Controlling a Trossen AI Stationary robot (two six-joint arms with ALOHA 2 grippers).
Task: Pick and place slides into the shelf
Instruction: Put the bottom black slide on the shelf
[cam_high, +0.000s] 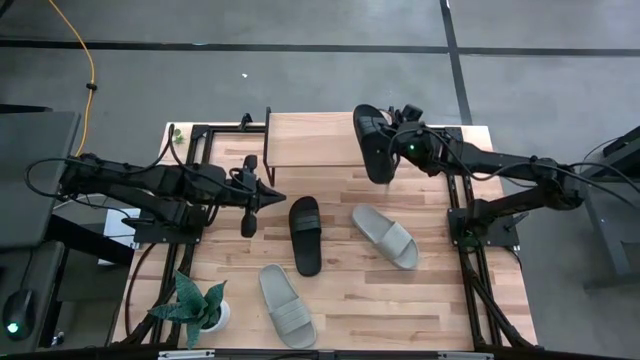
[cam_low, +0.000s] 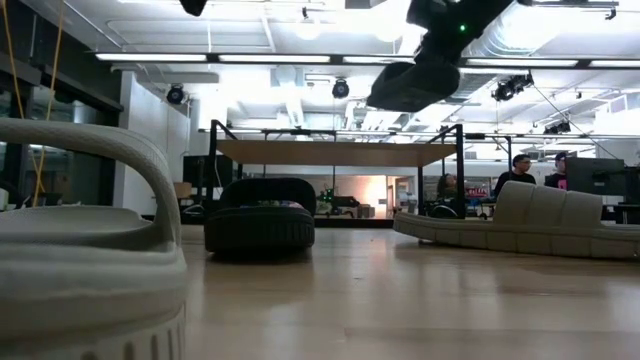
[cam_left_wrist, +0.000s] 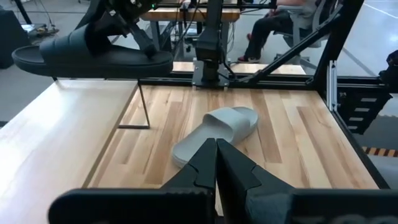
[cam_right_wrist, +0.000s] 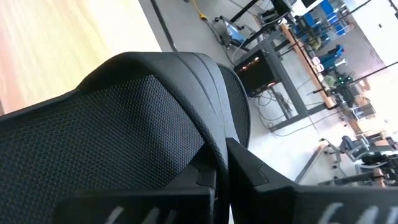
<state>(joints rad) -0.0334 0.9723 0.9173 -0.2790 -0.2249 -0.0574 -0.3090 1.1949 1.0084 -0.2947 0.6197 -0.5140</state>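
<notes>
My right gripper (cam_high: 392, 148) is shut on a black slide (cam_high: 374, 145), which it holds in the air over the right end of the shelf (cam_high: 310, 140), a low rack with a light plank top. The left wrist view shows this slide (cam_left_wrist: 93, 53) level above the plank (cam_left_wrist: 56, 137). My left gripper (cam_high: 280, 197) hovers shut at the table's left, holding nothing. On the tabletop, soles down, lie a second black slide (cam_high: 306, 235) in the middle, one grey slide (cam_high: 385, 235) to its right and another (cam_high: 287, 305) near the front edge. My right gripper pinches the black slide at its strap (cam_right_wrist: 208, 134) between its two fingers. The fingers come from the table's right, slanting down, and lie across the slide. The slide (cam_low: 415, 85) hangs about level, sole down, clear of the shelf and the table.
A potted plant (cam_high: 200, 305) stands at the near left corner. Black frame rails (cam_high: 462, 215) run along the table's left and right sides. People sit at desks in the room beyond (cam_low: 520, 170). Bare tabletop (cam_high: 440, 300) lies at the near right.
</notes>
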